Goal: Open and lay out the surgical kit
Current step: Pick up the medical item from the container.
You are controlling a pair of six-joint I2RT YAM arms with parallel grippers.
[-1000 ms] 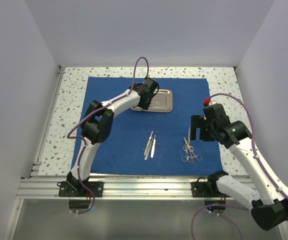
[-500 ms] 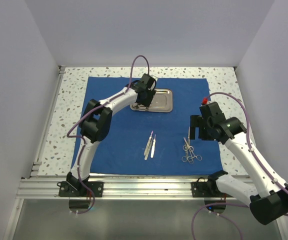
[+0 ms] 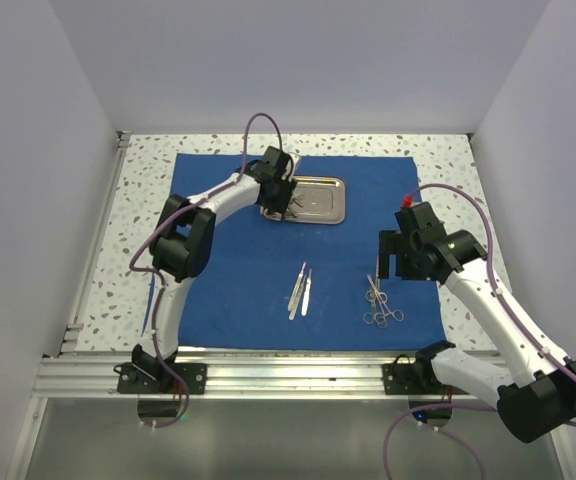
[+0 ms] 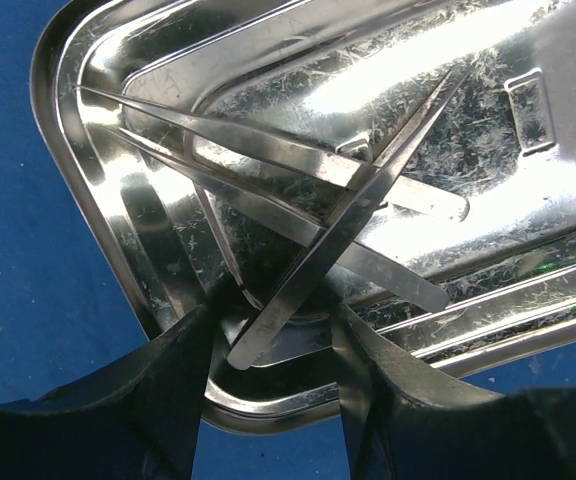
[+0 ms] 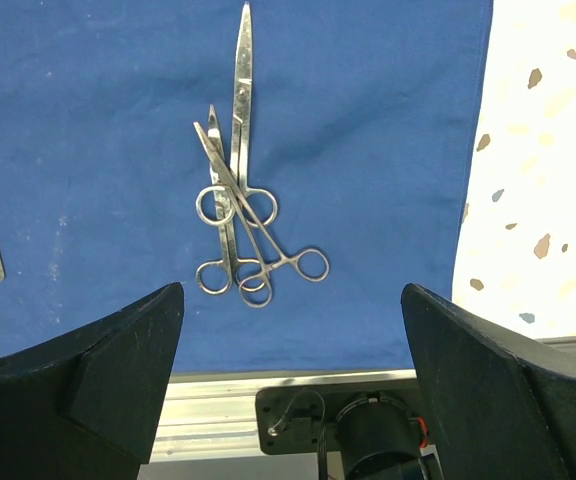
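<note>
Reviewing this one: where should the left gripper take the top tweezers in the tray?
Likely its broad near end, from above, the left gripper pinching across its width. The top tweezers lie crossed over another pair in the steel tray; that end lies clear.

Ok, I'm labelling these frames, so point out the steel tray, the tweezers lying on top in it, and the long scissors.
steel tray (image 4: pixel 298 90), left wrist view, bare floor of the tray.
top tweezers (image 4: pixel 368 195), left wrist view, middle of the shaft.
long scissors (image 5: pixel 241 100), right wrist view, on the blade.
</note>
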